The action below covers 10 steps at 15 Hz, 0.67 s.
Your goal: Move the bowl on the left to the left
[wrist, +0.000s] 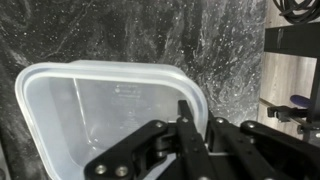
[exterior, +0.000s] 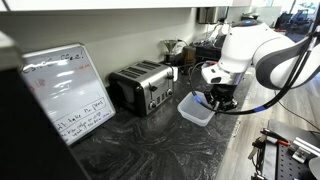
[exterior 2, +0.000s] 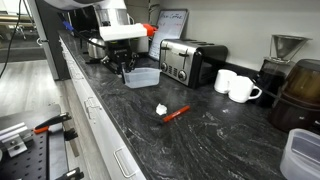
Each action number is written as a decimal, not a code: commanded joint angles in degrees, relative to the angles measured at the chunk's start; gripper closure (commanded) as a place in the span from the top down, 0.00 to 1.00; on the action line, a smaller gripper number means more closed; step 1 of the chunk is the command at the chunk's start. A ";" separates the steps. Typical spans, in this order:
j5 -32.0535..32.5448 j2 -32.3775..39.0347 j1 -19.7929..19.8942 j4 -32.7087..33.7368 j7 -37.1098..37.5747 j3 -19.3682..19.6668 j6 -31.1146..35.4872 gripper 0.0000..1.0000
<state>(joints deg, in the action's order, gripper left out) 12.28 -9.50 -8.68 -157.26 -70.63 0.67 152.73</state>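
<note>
The bowl [exterior: 196, 109] sits low on the dark marbled counter [exterior: 150, 150], close to the front edge and just beside the chrome toaster [exterior: 142, 86], without touching it. The white arm reaches down over it, and the black gripper [exterior: 222, 98] is at the side of the bowl away from the toaster. In the wrist view the bowl [wrist: 95, 110] fills most of the frame, clear and empty. The gripper [wrist: 196, 112] is at its near corner, and the dark fingers [wrist: 184, 120] are drawn close together over the rim, so it looks clamped on the bowl's wall. I cannot tell whether the bowl's base rests fully on the stone. In an exterior view a whiteboard [exterior: 68, 92] with writing leans on the counter on the toaster's far side from the bowl. In an exterior view two white mugs [exterior 2: 236, 86] stand past the toaster. What looks like a red pen [exterior 2: 176, 113] lies near a small white scrap [exterior 2: 161, 108], well apart from the bowl [exterior 2: 142, 77]. A second plastic tub [exterior 2: 303, 156] sits at the far end of the counter.
</note>
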 commanded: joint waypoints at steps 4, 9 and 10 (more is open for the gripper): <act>-2.83 8.30 1.56 4.65 -9.82 -0.22 0.88 0.37; -1.61 6.68 3.64 4.80 -8.61 -0.13 0.43 0.65; -0.83 6.23 4.12 4.79 -7.55 -0.09 0.22 0.71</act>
<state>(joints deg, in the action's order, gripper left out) 10.22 -2.82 -6.66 -153.04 -78.57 0.79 153.22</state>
